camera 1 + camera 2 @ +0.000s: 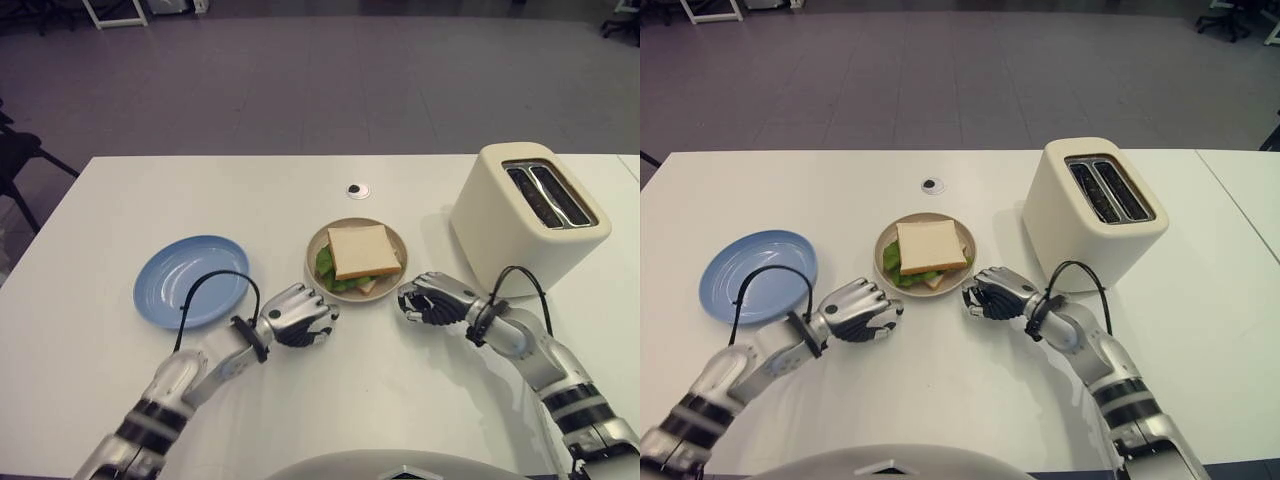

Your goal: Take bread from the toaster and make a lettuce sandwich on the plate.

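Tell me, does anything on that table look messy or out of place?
Only slightly: the top bread slice sits askew, so a corner of the lower slice pokes out in front and lettuce hangs out on the left. All of it is within the tan plate; nothing is spilled on the table.

On my desk (pixel 200 190), the sandwich (pixel 362 250) lies on the middle plate (pixel 311 262), a second plate (pixel 168 278) nearer the left edge, the toaster (pixel 500 225) nearer the right.

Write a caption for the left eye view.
Lettuce sandwich on the plate, left hand and right hand curled before it, toaster alongside.
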